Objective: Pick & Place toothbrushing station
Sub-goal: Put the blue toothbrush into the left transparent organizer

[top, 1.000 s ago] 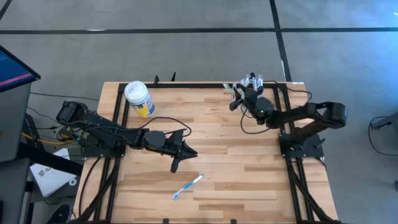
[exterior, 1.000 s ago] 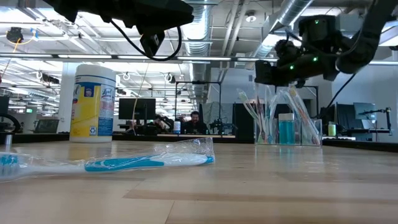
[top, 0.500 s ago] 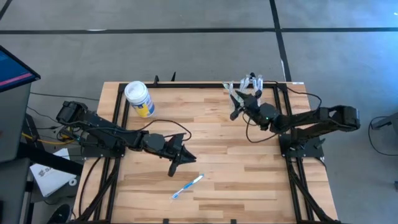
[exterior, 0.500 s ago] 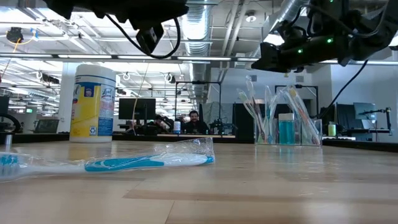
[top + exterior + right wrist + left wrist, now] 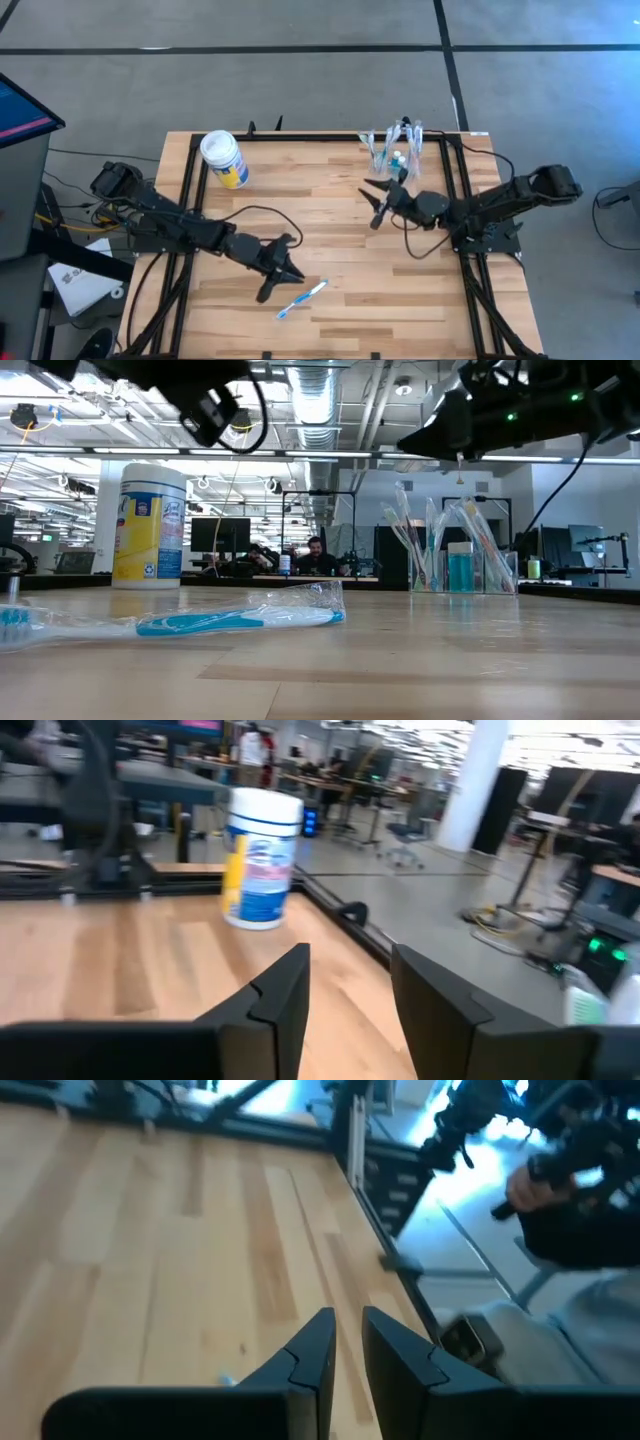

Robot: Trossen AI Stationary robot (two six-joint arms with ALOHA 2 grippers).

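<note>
The see-through cup (image 5: pixel 394 149) stands upright on its base at the table's far right, with several toothbrushes and a blue tube in it; it also shows in the low view (image 5: pixel 455 560). A blue-and-white toothbrush in a clear wrapper (image 5: pixel 302 297) lies flat near the table's near edge (image 5: pixel 240 619). My left gripper (image 5: pixel 280 284) hovers just left of that toothbrush, fingers a little apart (image 5: pixel 347 1342) and empty. My right gripper (image 5: pixel 371 203) is open and empty (image 5: pixel 350 980), above the table on the near side of the cup.
A white-lidded yellow-and-blue canister (image 5: pixel 223 158) stands at the table's far left (image 5: pixel 150 525) and shows ahead of my right gripper (image 5: pixel 262 855). A black frame (image 5: pixel 300 138) runs along the table's edges. A person (image 5: pixel 315 555) sits far off in the room.
My right gripper has drawn back from above the cup toward the table's near edge and middle; the cup has stayed in place. My left gripper has gone toward the near edge and down toward the wrapped toothbrush, which has not moved.
</note>
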